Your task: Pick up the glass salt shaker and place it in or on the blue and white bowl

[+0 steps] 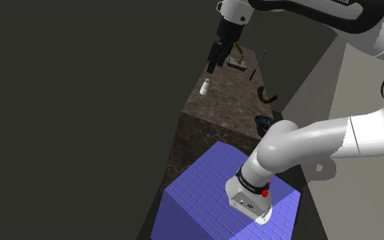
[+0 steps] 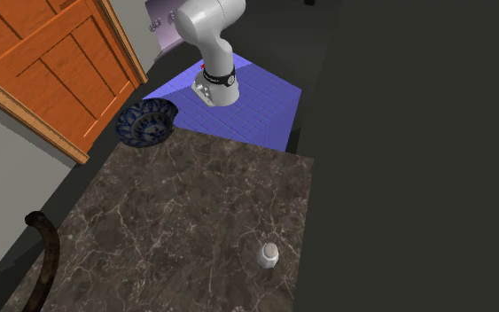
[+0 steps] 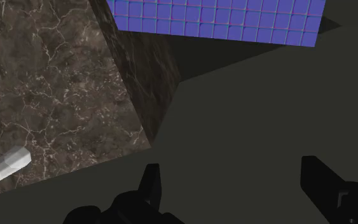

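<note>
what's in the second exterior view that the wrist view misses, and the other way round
Second exterior view, not the wrist view: the blue and white bowl at a corner of the dark marble counter near the orange door, the arm's base, and a dark curved handle.

Wrist view, not the second exterior view: the gripper, fingers apart, with dark floor seen between them.

Both: the white salt shaker, the counter and the blue gridded stand.

counter: veined brown marble, smooth | door: orange wood | salt shaker: plain white, matt
</note>
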Robot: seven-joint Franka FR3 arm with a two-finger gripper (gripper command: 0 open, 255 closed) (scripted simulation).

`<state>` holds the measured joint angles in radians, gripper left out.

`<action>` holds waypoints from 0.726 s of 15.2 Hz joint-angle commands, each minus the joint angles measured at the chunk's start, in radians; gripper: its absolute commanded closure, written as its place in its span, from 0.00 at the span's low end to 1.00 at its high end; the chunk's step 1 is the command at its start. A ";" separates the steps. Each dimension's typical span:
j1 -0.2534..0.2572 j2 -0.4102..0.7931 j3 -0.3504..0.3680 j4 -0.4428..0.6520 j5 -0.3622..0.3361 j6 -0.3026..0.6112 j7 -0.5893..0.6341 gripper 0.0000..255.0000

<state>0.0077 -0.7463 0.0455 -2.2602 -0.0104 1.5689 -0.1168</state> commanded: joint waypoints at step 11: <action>-0.068 0.206 -0.171 0.018 -0.059 0.182 -0.147 0.00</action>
<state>-0.0544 -0.5657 -0.1082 -2.2484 -0.0660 1.7318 -0.2481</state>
